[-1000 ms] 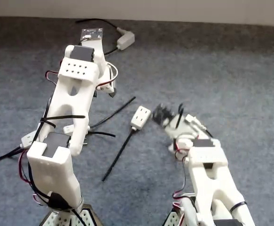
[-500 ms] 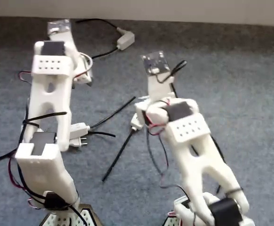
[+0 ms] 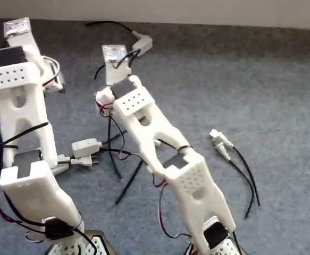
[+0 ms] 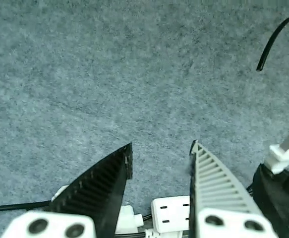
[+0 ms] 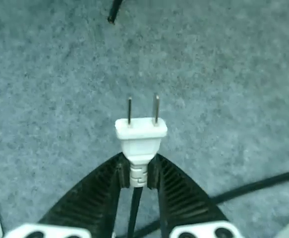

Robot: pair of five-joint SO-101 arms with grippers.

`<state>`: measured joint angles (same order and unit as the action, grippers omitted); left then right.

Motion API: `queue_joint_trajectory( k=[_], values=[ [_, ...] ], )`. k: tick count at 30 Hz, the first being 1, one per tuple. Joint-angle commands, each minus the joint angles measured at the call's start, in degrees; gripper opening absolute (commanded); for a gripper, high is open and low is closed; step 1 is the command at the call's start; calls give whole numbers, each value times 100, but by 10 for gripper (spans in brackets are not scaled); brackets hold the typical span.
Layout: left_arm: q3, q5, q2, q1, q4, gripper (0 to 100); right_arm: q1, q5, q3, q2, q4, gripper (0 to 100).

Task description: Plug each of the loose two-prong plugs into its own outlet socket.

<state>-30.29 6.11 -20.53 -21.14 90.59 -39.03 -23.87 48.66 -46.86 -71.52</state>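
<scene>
Grey-blue carpet (image 3: pixel 282 79) covers whole work surface: short, dense, flecked pile, lying flat, same texture in both wrist views. Pale strip (image 3: pixel 224 10) runs along far edge in high view, wall or skirting, cannot tell which. Strip meets carpet in straight line. Carpet darker in narrow band just beside strip.

Carpet (image 3: pixel 282 95) far right open; black cables (image 3: pixel 128 184) cross centre, seemingly running under right arm (image 3: pixel 149 133)

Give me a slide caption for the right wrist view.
Right gripper clamps a white two-prong plug by its neck, prongs pointing away over grey carpet.
</scene>
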Motion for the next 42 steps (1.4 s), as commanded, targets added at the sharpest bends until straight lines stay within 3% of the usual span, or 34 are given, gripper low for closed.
queue_joint_trajectory(
  k=[1,4,7,17,25,29,34,42],
  values=[
    [-198,-264,303,-66,-35,200,-13,-88,3178,-1499,-725,94],
    [-215,-273,303,-48,-62,200,145,-35,4470,-2273,-1305,159],
    [-233,-273,303,84,-70,200,233,545,5455,-2492,-1613,162],
    [-321,-273,303,277,-53,239,251,2277,5218,-998,-2053,163],
    [-567,-527,303,646,132,242,690,3429,5218,549,-2598,163],
    [-549,-536,295,1156,343,242,1200,3684,5209,1314,-2958,163],
    [-576,-510,-110,1675,290,242,2360,3692,5147,1974,-2967,163],
    [-1051,615,-1754,2018,105,239,3943,3692,4338,2009,-2976,161]
  ],
)
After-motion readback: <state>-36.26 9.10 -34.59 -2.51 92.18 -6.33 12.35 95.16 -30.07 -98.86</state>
